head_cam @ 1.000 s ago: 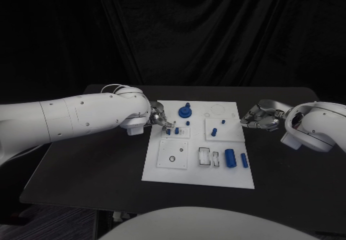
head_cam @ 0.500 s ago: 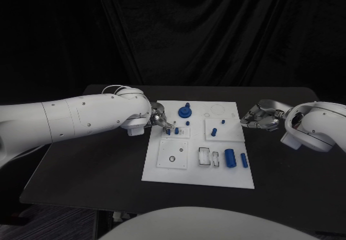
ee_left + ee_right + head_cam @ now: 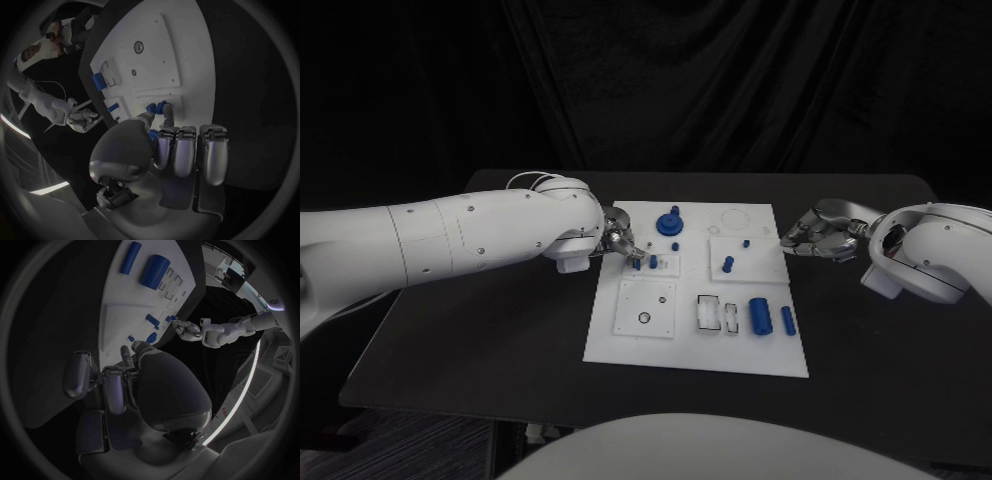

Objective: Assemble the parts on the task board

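Item: task board (image 3: 697,345), white plate, flat at the middle of the black worktop (image 3: 473,340). We judge it rigid and not meant to be lifted.

Item: small blue pegs (image 3: 652,262), standing in the upper-left block of the board, just beside the left hand's fingertips. We judge them light, stiff and smooth, apt to slip or tip. Best taken by a pinch across the shaft near the top.

Item: blue knob (image 3: 671,221), upright near the board's far edge. Likely light, best held by its stem.

Item: large blue cylinder (image 3: 760,314) and slim blue cylinder (image 3: 789,320), lying side by side on the board's lower right. We judge them prone to rolling and would grip them across the middle.

Item: left hand (image 3: 620,243), over the board's left edge. In the left wrist view the thumb and one finger point toward the blue pegs (image 3: 153,134), which we judge not to be pinched. The other fingers (image 3: 186,150) are curled in toward the palm.

Item: right hand (image 3: 819,232), over the worktop just off the board's right edge, fingers curled in. We see nothing in it.

Change against the earlier frames: the left arm has crept slightly toward the board, and its hand sits almost where it was. The right hand and all loose parts are unmoved.
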`<state>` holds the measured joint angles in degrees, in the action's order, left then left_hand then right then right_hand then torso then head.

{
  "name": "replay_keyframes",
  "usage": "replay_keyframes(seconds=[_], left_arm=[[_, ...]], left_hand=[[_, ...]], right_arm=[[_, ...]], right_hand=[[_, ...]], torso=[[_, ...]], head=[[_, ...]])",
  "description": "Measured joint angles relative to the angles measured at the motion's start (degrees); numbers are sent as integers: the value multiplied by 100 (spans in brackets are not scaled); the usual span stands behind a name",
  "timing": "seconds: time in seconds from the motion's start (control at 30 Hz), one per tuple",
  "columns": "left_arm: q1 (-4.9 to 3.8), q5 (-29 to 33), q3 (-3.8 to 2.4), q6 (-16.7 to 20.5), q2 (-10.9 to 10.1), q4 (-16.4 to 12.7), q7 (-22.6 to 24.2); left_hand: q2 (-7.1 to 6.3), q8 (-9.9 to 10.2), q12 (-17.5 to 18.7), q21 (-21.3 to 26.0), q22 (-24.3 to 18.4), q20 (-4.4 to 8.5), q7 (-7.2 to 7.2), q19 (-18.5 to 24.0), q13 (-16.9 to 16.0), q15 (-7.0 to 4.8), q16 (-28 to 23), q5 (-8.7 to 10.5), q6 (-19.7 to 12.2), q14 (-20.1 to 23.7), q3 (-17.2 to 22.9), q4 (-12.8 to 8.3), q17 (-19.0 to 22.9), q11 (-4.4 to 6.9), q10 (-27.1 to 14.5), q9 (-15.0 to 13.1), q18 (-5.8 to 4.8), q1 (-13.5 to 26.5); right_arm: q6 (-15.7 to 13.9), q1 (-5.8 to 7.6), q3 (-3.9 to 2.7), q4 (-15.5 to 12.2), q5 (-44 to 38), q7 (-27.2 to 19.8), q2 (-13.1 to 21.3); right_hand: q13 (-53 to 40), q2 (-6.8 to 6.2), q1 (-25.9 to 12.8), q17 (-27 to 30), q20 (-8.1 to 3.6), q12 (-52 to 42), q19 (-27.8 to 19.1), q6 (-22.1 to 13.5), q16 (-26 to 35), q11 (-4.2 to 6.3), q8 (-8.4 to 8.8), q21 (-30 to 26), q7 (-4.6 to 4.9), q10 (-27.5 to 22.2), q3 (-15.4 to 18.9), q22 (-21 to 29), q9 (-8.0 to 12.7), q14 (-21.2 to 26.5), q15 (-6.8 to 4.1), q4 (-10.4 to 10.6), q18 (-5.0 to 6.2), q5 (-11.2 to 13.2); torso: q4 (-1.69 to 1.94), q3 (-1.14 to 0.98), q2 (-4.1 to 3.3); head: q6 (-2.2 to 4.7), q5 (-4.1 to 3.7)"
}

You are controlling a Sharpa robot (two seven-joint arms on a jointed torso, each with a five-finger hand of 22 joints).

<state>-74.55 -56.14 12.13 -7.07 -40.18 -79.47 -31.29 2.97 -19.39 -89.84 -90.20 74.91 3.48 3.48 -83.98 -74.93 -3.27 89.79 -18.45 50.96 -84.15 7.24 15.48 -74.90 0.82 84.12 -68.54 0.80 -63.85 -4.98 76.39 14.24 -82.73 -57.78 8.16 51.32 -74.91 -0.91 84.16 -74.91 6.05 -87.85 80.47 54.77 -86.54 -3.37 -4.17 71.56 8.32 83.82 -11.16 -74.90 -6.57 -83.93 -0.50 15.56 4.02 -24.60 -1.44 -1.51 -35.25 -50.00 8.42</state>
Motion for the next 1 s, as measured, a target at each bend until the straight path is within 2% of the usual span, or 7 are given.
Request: replay_keyframes(seconds=[0.3,0.47,0.73,1.0], left_arm=[[7,0,1,-39,11,12,-7],[11,0,1,-49,20,23,-8],[17,1,1,-68,25,39,-6],[25,1,-1,-102,25,42,-5]], left_hand=[[0,0,0,0,0,0,-21,0,0,0,0,-19,-21,0,0,0,0,0,0,0,0,0],[15,0,0,0,0,0,-21,0,0,0,0,-170,-21,0,73,-9,0,0,0,0,0,-61],[-8,0,0,0,0,0,-9,0,0,0,0,-221,-32,0,94,1,0,0,0,1,0,-84],[-21,26,0,0,0,0,-1,0,0,0,0,-358,-40,0,158,-16,0,0,0,2,0,-130]], right_arm=[[1,0,0,0,0,1,-5],[2,0,0,0,0,2,-6],[4,0,0,1,0,4,-6],[6,-1,0,2,0,6,-8]], right_hand=[[0,0,0,0,0,0,0,0,0,0,0,0,0,0,-16,0,0,0,0,16,0,0],[0,0,0,0,0,0,0,0,0,0,0,0,0,0,-16,0,0,0,0,16,0,0],[0,0,0,0,0,0,0,0,0,0,0,0,0,0,-16,-3,0,0,0,16,0,0],[0,0,0,0,0,0,0,0,0,0,0,-35,0,0,-16,-4,0,0,0,16,0,-22]], torso=[[-1,0,0],[-2,0,0],[0,0,0],[0,0,-1]], head=[[0,7],[0,13],[0,10],[0,17]])
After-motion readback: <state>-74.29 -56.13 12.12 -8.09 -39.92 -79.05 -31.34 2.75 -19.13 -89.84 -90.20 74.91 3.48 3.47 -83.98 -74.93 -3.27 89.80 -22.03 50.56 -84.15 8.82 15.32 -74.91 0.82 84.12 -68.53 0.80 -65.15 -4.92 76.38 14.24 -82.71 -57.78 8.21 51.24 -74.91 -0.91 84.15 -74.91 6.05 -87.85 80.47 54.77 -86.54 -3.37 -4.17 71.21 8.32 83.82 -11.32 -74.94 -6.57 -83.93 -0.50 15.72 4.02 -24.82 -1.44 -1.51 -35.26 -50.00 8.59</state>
